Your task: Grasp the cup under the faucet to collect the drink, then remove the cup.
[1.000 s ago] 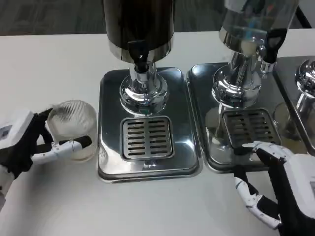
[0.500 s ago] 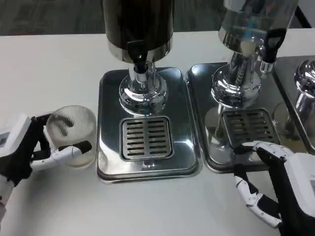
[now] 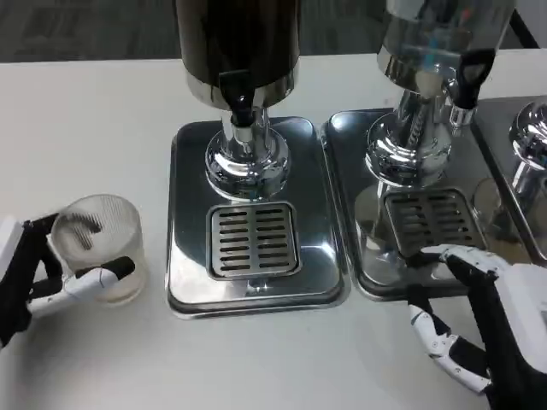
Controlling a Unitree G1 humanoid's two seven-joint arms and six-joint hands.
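My left hand [image 3: 34,273] grips a clear ribbed glass cup [image 3: 97,246] at the left edge of the table, its fingers wrapped around the cup's lower side. The cup stands left of the steel drip tray [image 3: 188,282], away from the black faucet [image 3: 240,96] of the dark drink dispenser [image 3: 238,43]. The tray's slotted grate [image 3: 253,240] has nothing on it. My right hand [image 3: 487,325] rests near the table's front right, fingers apart and holding nothing, just in front of the second drip tray [image 3: 359,273].
A second dispenser [image 3: 436,51] with a clear tank and a black tap stands on the right tray. A third chrome stand [image 3: 528,145] shows at the right edge. The white table [image 3: 256,367] stretches in front of the trays.
My left hand has carried the cup further left and slightly toward me, away from the drip tray. The right hand has barely moved.
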